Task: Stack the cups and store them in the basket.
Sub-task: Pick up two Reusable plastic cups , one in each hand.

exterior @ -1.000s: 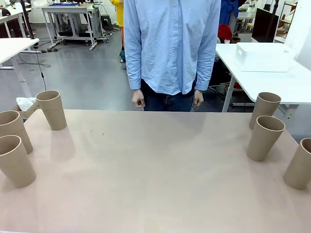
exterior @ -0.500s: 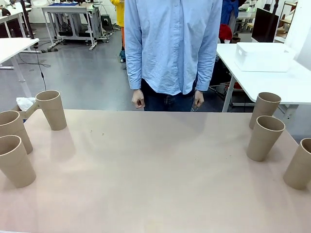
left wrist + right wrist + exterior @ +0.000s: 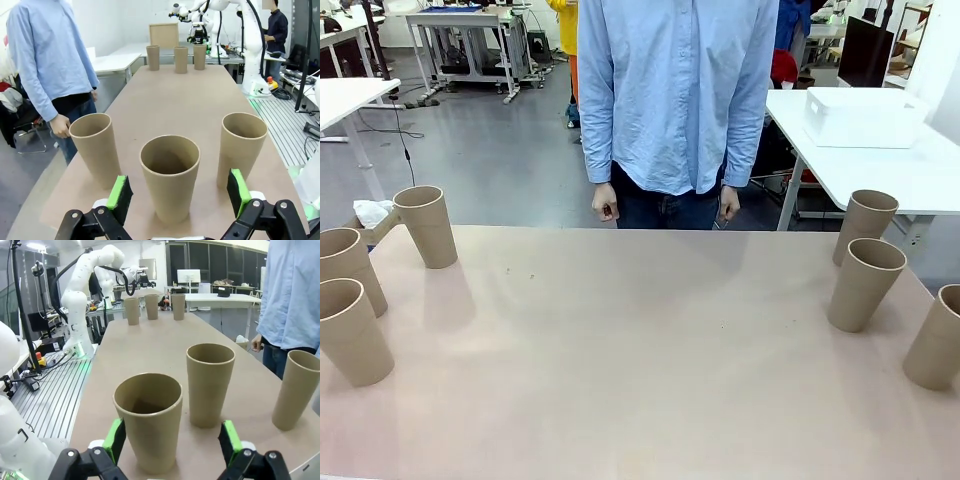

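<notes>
Since both tools stand with fingers spread wide and nothing between them, the coming move turns on which cup lies straight ahead of which tool. Along the left tool [image 3: 178, 186], three cups [image 3: 242, 145] stand upright at the left end of the counter [image 3: 170, 95], mouths up and long axes vertical. The centre cup [image 3: 170, 172] lies dead ahead on the tool's line. It is framed by the two green pads [image 3: 120, 192], apparently just beyond them, and untouched. The other two stand off to either side, apart from it.

Along the right tool [image 3: 172, 437], the nearest cup [image 3: 149, 417] is likewise ahead, a little toward the left finger. A second cup [image 3: 210, 382] stands behind it to the right, and a third cup [image 3: 296, 387] stands farther right, toward the person [image 3: 295, 290].

From the front, the two trios sit well apart at opposite ends of the counter, so each arm is plainly nearer its own three. No cup is nested yet. The basket [image 3: 865, 118], judged to be the white bin, rests on a separate white table [image 3: 920, 175] beyond the counter's far right corner, on the right arm's side. A likely first grasp is a straight advance onto the cup ahead, closing across its width.
</notes>
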